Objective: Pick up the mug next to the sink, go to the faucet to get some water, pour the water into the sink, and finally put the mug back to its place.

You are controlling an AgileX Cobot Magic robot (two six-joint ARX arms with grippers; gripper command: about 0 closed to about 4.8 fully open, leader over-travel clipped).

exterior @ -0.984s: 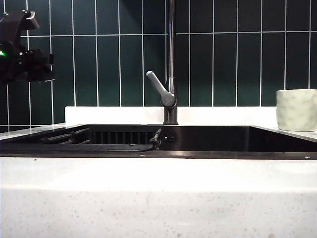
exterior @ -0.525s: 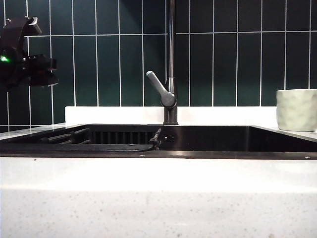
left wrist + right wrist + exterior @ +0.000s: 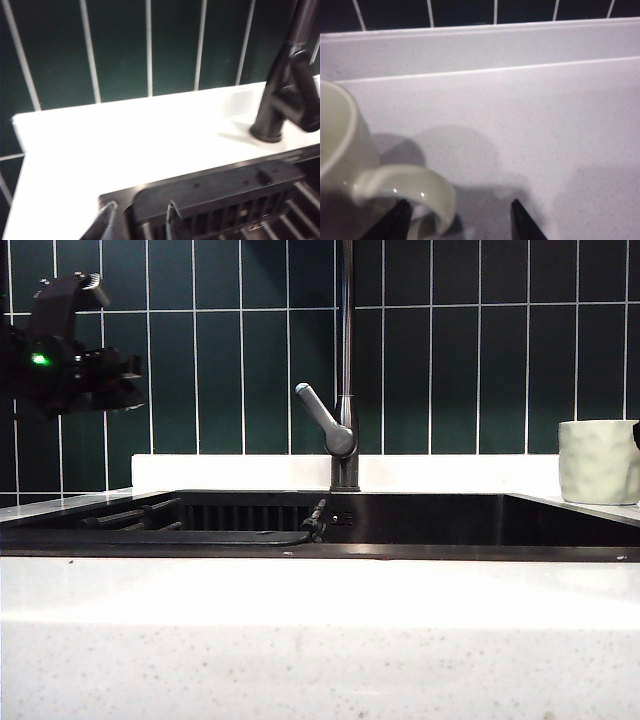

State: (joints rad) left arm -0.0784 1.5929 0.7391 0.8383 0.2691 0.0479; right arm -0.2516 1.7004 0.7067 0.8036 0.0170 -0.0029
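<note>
- Since a second ago the left gripper has slid rightward in the exterior view, hanging in the air in front of the dark green tiled wall, above the left end of the wide black rectangular sink. Can't tell from this angle how its fingers stand.
- Same view: a dark sliver has shown up at the right edge, right beside the pale cream-green dimpled ceramic mug, which hasn't budged from the white speckled counter at the sink's right end. The tall slim dark metal faucet with its grey lever stands at the sink's back edge, about the middle.
- Left wrist view: left gripper tips are partly spread with nothing between them, over the slatted dark rack at the sink's back edge. The faucet base sits on the counter further along.
- Right wrist view: right gripper is spread wide, tips low over the counter, with the mug handle just beside one tip, not pinched.
</note>
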